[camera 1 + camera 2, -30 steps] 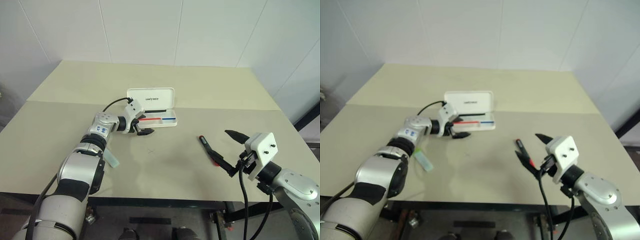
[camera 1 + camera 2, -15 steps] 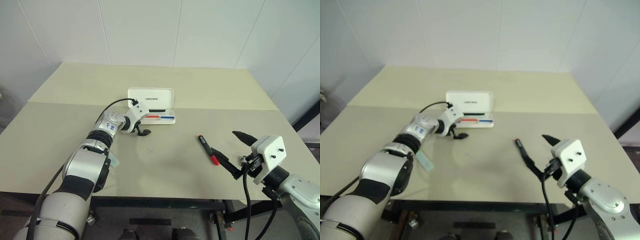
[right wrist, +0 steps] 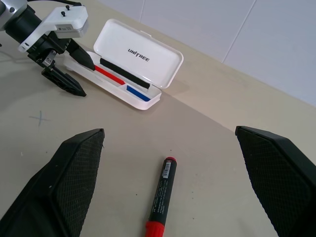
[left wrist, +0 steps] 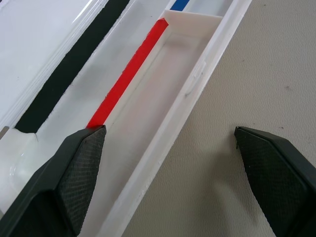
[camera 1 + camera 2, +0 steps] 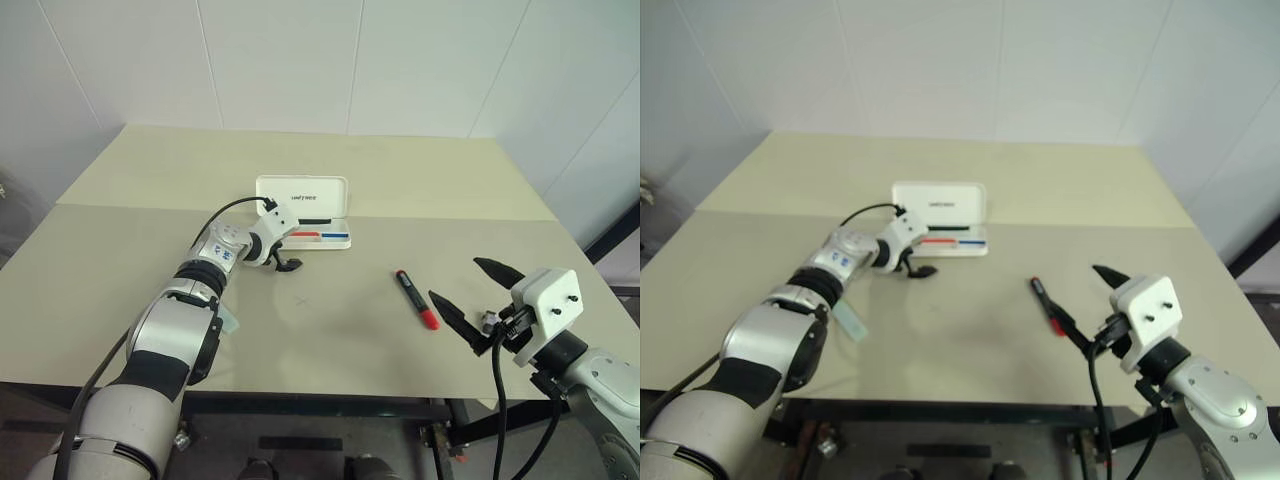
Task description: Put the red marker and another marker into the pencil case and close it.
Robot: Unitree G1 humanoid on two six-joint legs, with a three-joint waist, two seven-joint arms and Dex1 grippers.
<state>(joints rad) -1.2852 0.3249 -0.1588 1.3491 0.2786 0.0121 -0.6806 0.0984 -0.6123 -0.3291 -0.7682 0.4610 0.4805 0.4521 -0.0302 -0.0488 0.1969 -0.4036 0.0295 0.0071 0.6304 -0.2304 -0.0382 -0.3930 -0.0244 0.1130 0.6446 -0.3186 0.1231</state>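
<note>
"UNITREE" in dark letters on pencil case (image 3: 138, 60) lid

flat white hard-plastic pencil case (image 5: 303, 212) sitting open just above frame centre, lid tipped up, red-and-blue stripe inside, stubby black marker with red end (image 5: 415, 299) lying flat right of centre, pale mint marker (image 5: 848, 321) lower left

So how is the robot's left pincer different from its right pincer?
The left pincer reaches far across the table to the open white plastic pencil case, one finger over its tray; the right pincer hangs nearer the robot. The left one is far from the black marker with the red end; the right one sits just beside it. Both have black fingers, spread open and empty.
</note>
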